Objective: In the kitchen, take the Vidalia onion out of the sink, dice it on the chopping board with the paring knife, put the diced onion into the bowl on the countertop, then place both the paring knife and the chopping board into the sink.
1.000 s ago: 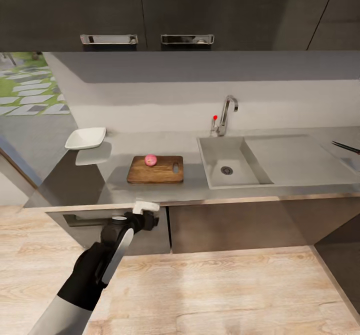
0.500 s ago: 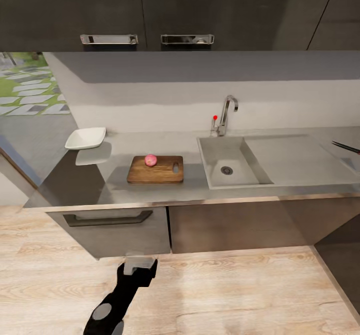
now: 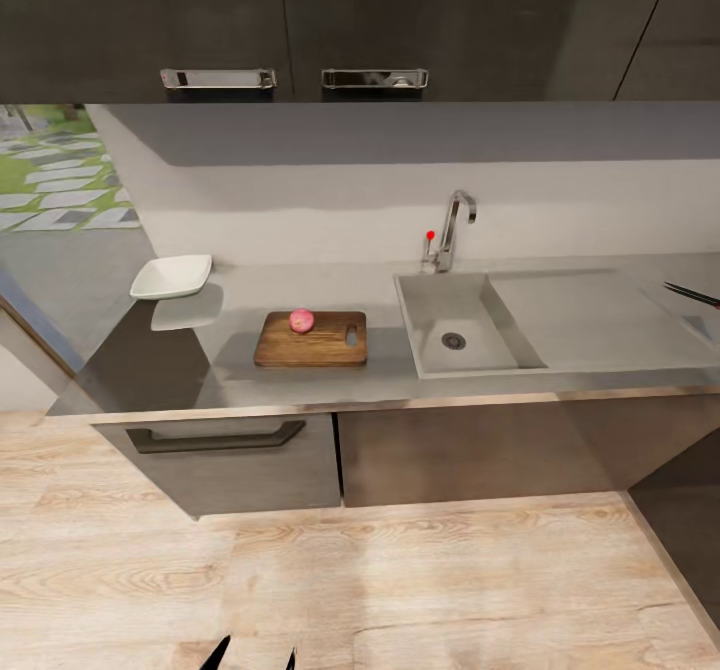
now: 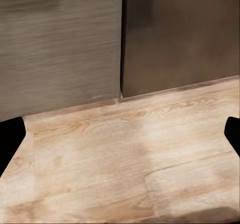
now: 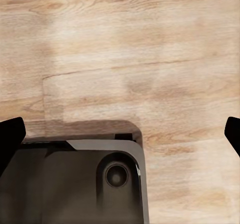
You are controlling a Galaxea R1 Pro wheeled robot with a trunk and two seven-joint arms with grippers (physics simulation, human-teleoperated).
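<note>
On the chopping board (image 3: 310, 340) we see the Vidalia onion (image 3: 301, 320), probably smooth and roll-prone, best gripped across its middle; both grippers gape empty.

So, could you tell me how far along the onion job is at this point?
Done: the Vidalia onion is out of the sink and sits whole on the chopping board. In hand: nothing; both grippers are open and empty. Left: fetching the paring knife lying right of the sink, dicing, filling the bowl, then sinking knife and board.
</note>
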